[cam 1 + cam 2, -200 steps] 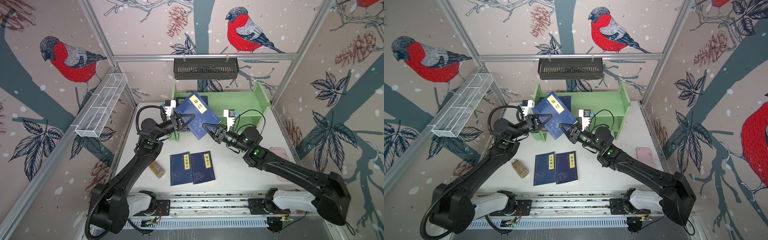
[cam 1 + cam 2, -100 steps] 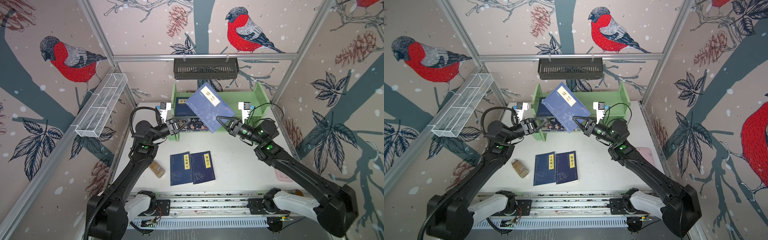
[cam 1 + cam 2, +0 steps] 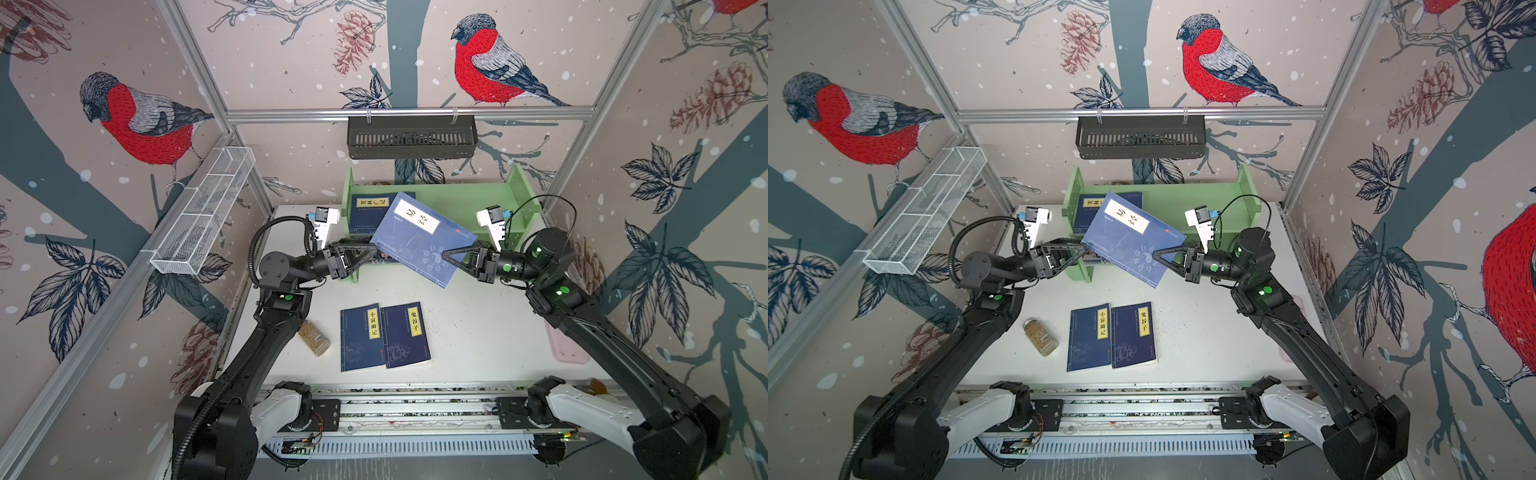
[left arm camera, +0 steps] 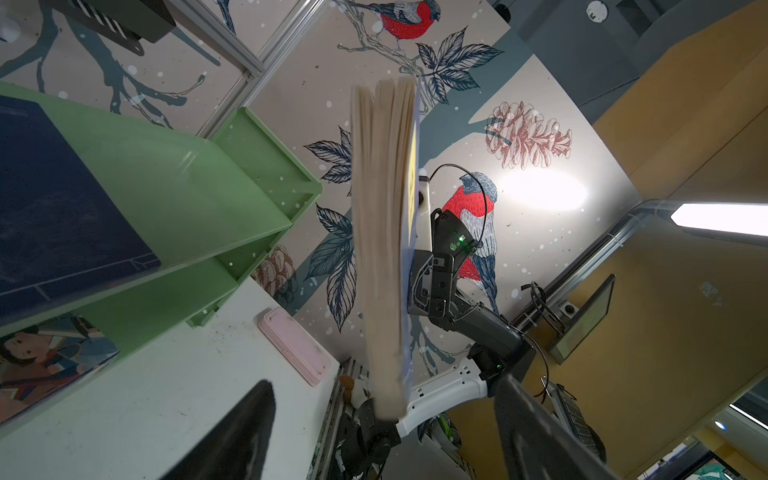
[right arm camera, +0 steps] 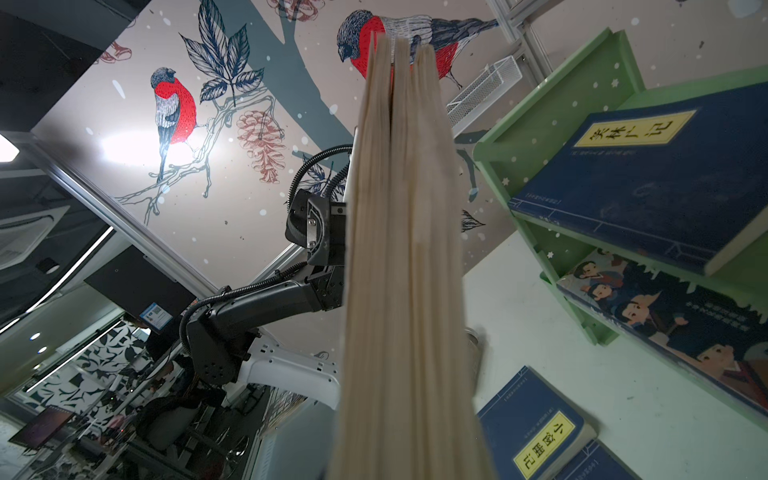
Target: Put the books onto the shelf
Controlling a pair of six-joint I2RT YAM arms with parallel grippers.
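A navy book with a yellow label point(image 3: 422, 237) point(image 3: 1129, 237) hangs tilted in front of the green shelf point(image 3: 465, 199) point(image 3: 1187, 199). My right gripper point(image 3: 446, 255) point(image 3: 1156, 254) is shut on its lower right corner. My left gripper point(image 3: 372, 249) point(image 3: 1081, 245) is open at the book's left corner. In the left wrist view the page edge point(image 4: 382, 249) stands between spread fingers point(image 4: 232, 440), touching neither. One navy book point(image 3: 372, 212) lies on the upper tier, and a cartoon-cover book point(image 5: 665, 324) on the lower. Two navy books point(image 3: 360, 338) point(image 3: 405, 334) lie flat on the table.
A spice jar point(image 3: 314, 337) lies left of the two flat books. A pink case point(image 3: 567, 349) rests at the table's right edge. A black slotted basket point(image 3: 411, 137) hangs on the back rail, and a white wire basket point(image 3: 203, 216) on the left wall.
My left gripper has opened and let go of the book, drawing back a little to the left. My right gripper, still shut on it, has carried the book to the right before the shelf.
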